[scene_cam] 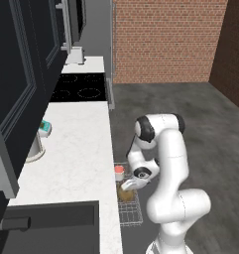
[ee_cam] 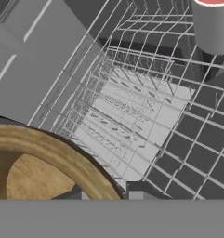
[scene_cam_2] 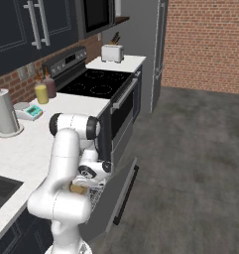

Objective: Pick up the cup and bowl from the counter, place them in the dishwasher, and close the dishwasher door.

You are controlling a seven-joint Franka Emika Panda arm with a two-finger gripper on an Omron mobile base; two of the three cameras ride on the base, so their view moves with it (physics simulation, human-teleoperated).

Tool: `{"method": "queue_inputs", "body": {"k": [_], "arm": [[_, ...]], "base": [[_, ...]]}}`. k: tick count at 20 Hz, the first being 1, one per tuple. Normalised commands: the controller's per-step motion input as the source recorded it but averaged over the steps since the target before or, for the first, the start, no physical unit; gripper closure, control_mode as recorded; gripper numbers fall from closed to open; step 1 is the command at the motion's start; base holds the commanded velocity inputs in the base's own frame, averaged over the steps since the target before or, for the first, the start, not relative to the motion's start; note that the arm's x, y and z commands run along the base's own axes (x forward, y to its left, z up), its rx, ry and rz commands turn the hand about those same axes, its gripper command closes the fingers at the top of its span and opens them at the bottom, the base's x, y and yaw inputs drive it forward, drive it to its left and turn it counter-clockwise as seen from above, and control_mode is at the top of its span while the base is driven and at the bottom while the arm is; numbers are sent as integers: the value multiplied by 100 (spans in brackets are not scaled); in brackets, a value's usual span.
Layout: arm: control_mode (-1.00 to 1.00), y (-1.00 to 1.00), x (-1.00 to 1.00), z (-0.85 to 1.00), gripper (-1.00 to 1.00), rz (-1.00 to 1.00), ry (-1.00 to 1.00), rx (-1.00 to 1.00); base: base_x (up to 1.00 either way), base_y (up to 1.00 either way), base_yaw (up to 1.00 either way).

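Glossy white arm [scene_cam: 173,163], fat rounded segments stacked like tubes. Dark bands ring the joints, one black collar just above the gripper [scene_cam: 132,184]. Hand is pale with a dark circular patch, small dark finger tips [ee_cam: 137,188].

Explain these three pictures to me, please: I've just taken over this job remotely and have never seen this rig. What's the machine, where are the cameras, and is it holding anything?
The machine is a white robot arm on a driving base in a simulated kitchen. Two pictures come from cameras on the base, behind the arm to its left and right. The third looks along its hand.

The hand is down over the dishwasher's pulled-out wire rack, closed on the rim of the golden-brown bowl. The cup already stands in the rack. The dishwasher door hangs open.

On the white counter remain a paper towel roll and a small teal-and-white object; bottles and a toaster flank the stovetop.
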Motion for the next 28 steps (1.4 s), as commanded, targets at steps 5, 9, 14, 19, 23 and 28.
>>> {"method": "queue_inputs", "body": {"k": [5, 9, 14, 19, 23, 28], "arm": [[-100, 12, 3, -63, 100, 0, 0, -1], [-100, 4, 9, -63, 100, 0, 0, -5], [-100, 0, 8, -52, 100, 0, 0, -6], [-100, 0, 5, -53, 100, 0, 0, -6], [-100, -5, 0, -39, -100, 0, 0, -4], [-100, -1, 0, 9, -100, 0, 0, 0]], "base": [[0, 0, 0], [0, 0, 0], [0, 0, 0], [0, 0, 0], [0, 0, 0], [0, 0, 0]]}}
